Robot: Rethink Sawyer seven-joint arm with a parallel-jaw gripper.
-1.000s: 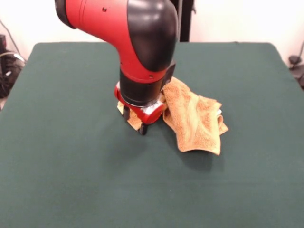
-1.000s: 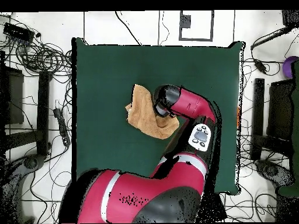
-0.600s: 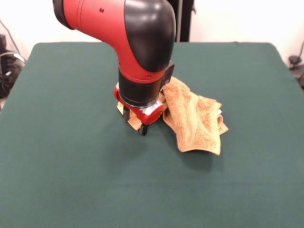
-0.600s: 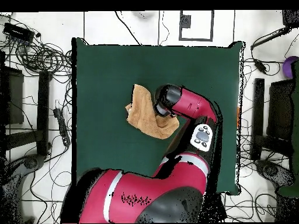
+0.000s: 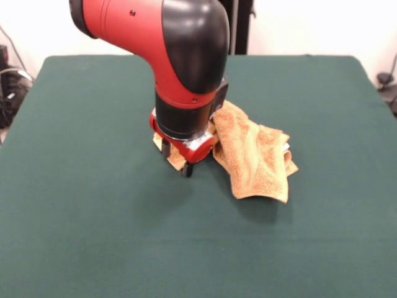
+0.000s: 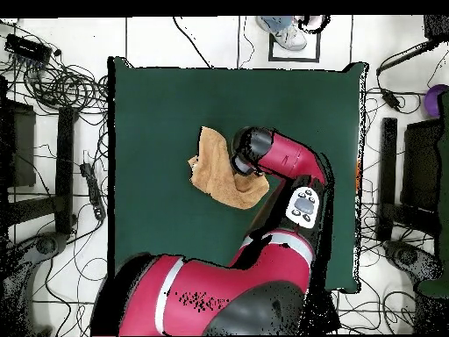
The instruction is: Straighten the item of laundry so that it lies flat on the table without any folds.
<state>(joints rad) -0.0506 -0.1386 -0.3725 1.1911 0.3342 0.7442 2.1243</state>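
Towel (image 5: 254, 158) sits a little past the middle of the desk (image 5: 93, 236), bunched and doubled over itself, with a loose flap trailing toward the camera in the front view and a glimpse of white tag at its outer edge. You will find the claw (image 5: 177, 162) down at desk level on the towel's edge, wrist vertical above it; a strip of orange cloth shows between the two dark tips, so it reads as open around that hem, though the tips are small and partly hidden by the red wrist, so treat that as likely rather than sure. From overhead the arm (image 6: 281, 158) crosses one side of the towel (image 6: 215, 167) and hides the claw entirely, so rely on the front view. Taking hold low at an edge makes sense: a hem gives you a single layer to pull, and staying near the felt lets the rest drag out behind rather than lift in a lump. Nothing is flat yet; the job is at an early stage. Expect the folded part to need a pull away from the bunch. A person's shoes (image 6: 282, 31) show beyond the desk's far edge in the overhead view
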